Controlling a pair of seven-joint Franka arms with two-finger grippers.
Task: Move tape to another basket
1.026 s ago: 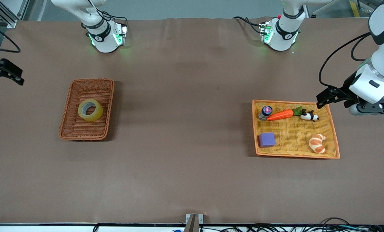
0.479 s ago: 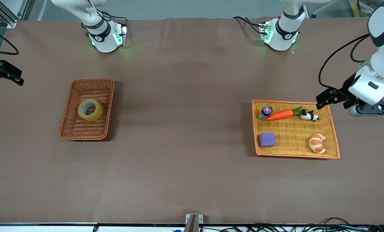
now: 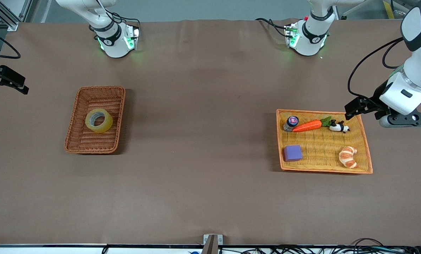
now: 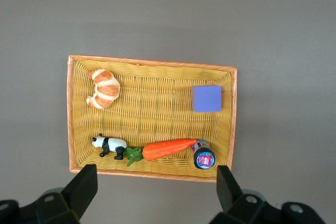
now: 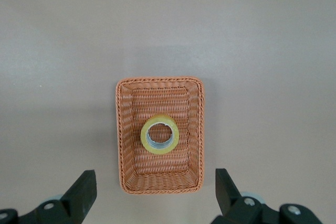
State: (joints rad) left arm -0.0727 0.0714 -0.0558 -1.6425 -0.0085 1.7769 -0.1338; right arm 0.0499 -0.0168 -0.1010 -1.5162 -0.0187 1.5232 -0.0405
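The tape, a translucent yellowish ring with a grey core, lies flat in the reddish-brown wicker basket toward the right arm's end of the table. It also shows in the right wrist view, inside the basket. My right gripper is open and empty, high over the table just off one short end of the basket. My left gripper is open and empty, high over the table beside the long edge of the orange-yellow tray where the carrot lies.
The orange-yellow woven tray toward the left arm's end holds a purple block, a croissant, a carrot, a toy panda and a small jar. Bare brown table lies between basket and tray.
The left arm's hand has shifted slightly toward the tray. The right arm's hand has moved a little at the view's edge. The tape and baskets have not moved.
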